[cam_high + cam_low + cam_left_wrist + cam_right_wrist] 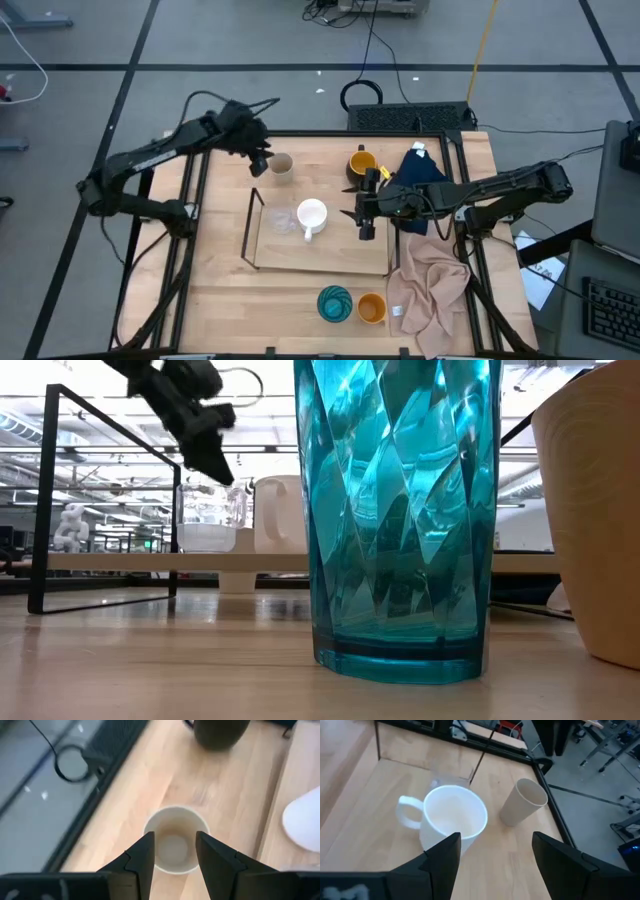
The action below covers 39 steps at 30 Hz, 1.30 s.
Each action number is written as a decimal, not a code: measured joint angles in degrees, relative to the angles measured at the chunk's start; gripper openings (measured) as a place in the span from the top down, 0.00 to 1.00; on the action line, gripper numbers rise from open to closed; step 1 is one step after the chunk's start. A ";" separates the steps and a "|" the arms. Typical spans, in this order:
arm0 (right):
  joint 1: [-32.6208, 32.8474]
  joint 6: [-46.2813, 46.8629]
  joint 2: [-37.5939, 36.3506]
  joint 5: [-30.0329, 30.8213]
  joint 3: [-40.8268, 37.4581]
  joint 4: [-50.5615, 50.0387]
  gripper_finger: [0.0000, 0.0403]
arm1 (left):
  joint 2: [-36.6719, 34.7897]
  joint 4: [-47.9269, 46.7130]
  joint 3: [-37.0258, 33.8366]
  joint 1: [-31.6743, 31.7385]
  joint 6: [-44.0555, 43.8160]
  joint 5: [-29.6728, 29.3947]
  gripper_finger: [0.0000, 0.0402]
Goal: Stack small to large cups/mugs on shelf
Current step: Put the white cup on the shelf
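The beige-grey cup [282, 165] stands upright on the table behind the shelf [330, 252]. My left gripper [259, 158] hovers open over it, the fingers above its rim [174, 811], and shows raised in the low view [212, 458]. The white handled mug [312, 214] and the clear glass [283, 221] stand on the shelf board. My right gripper [364, 216] is open, level with the mug [452, 817] on its right, and apart from it. The dark mug with yellow inside [360, 164] stands at the far side. The teal patterned cup [335, 303] and the small orange cup [372, 308] stand near the front edge.
A beige cloth [430, 285] lies crumpled at the table's right front, and a dark blue cloth [420, 175] lies under the right arm. The shelf's black wire frame [248, 230] stands upright at its left end. The teal cup [405, 510] fills the low view.
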 joint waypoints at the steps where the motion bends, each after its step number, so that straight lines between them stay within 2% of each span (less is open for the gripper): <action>1: 0.19 0.00 -0.06 0.00 0.00 -0.10 0.41 | 1.65 -1.02 0.84 0.15 -0.02 0.13 0.64; 9: 0.80 -0.06 -0.10 0.00 0.00 -1.40 0.41 | 11.06 -4.68 5.02 -0.44 0.87 1.13 0.64; 13: 0.80 -0.13 -0.10 -0.01 0.00 -1.43 0.41 | 13.90 -6.51 5.59 -0.20 2.01 -0.40 0.64; 25: 0.80 -0.13 -0.10 -0.02 0.00 -1.43 0.41 | 16.22 -7.08 5.59 2.87 3.02 -1.44 0.64; 39: 0.80 -0.14 -0.08 -0.04 0.00 -1.43 0.41 | 20.45 -6.84 5.57 4.29 0.87 1.54 0.64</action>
